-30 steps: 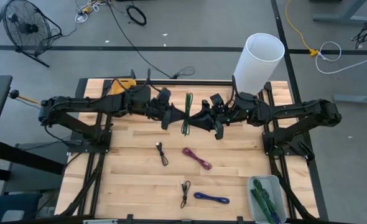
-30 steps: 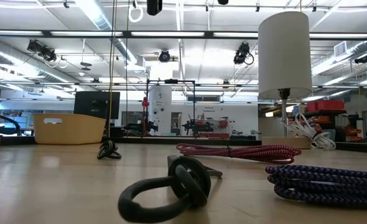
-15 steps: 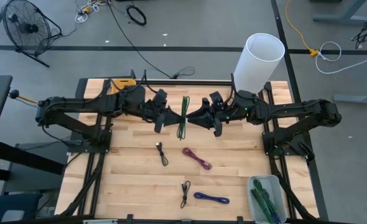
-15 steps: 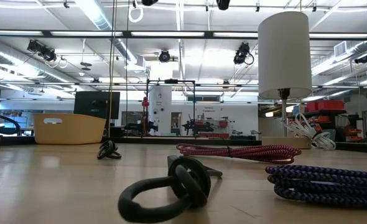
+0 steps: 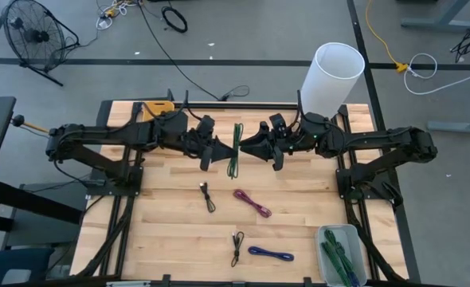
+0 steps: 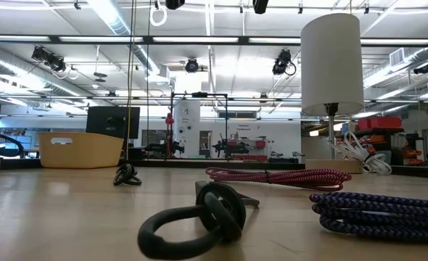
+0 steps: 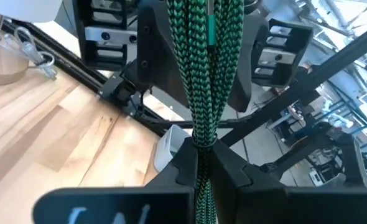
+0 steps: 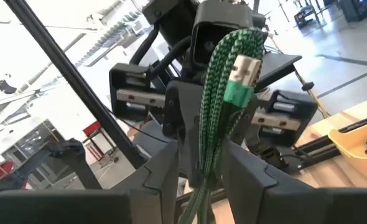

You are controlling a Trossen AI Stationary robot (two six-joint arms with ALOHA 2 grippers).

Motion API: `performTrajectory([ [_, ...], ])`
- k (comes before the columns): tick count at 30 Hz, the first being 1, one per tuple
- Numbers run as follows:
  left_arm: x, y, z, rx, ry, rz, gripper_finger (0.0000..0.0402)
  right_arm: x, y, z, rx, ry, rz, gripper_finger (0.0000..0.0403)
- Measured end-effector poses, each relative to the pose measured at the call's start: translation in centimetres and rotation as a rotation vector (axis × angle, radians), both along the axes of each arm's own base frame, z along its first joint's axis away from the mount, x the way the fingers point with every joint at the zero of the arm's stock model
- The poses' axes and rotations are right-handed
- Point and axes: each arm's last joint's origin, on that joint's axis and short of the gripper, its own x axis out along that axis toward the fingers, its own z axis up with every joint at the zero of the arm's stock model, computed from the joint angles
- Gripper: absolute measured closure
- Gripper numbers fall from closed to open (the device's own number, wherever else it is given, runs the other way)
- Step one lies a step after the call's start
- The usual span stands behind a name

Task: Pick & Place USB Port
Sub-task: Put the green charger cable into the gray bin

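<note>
A green braided USB cable bundle [image 5: 235, 148] hangs high over the table's far middle, between my two grippers. My left gripper [image 5: 221, 149] comes level from the table's left and is shut on it. My right gripper [image 5: 248, 148] faces it from the right. In the right wrist view the bundle [image 8: 211, 106], its metal plug [image 8: 242, 70] on top, runs down between my right gripper's [image 8: 202, 158] slightly parted fingers. Both grippers are above the low view's frame. My left gripper pinches the green bundle's middle [image 7: 202, 140] between its two fingers, several strands together. The fingers lie level, from the table's left, across the bundle. The bundle is lifted clear of the table. My right gripper has the bundle between its fingers [image 8: 236, 165]; whether they touch it I cannot tell.
On the table lie a black cable [image 5: 207, 197], a magenta one [image 5: 252, 202], another black one [image 5: 236, 243] and a blue one [image 5: 271, 254]. A clear tray [image 5: 330, 233] holding green cables stands at the near right, a yellow bin [image 5: 157, 108] far left, a white cylinder [image 5: 330, 80] far right.
The green bundle has drifted a little toward the table's left edge, still lifted clear between the two grippers.
</note>
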Motion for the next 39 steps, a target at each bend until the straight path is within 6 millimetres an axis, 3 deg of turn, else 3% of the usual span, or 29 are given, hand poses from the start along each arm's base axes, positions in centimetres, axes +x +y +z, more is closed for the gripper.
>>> performTrajectory([
  [16,1.2,-0.8,-0.1,-0.002,-0.064,-0.022,0.0382,0.1,-0.1,0.1,-0.046,-0.022,-0.055,0.0287],
  [18,1.3,-0.8,-0.2,-0.002,-0.056,-0.024,0.0382,0.1,-0.1,0.1,-0.042,-0.019,-0.056,0.0303],
  [21,1.3,-0.8,-0.3,-0.001,-0.047,-0.023,0.0377,0.1,-0.1,-0.1,-0.031,0.001,-0.052,0.0368],
  [23,1.3,-0.8,-0.3,0.0,-0.048,-0.023,0.0365,0.0,-0.1,-0.1,-0.034,0.002,-0.046,0.0387],
  [33,1.2,-0.8,-0.5,0.056,-0.031,-0.041,0.0273,0.0,-0.1,-0.3,-0.007,0.033,-0.032,0.0397],
  [39,-0.5,-0.9,0.1,0.112,0.015,-0.057,0.0207,-1.8,0.0,-0.4,0.032,0.176,-0.018,0.0397],
])
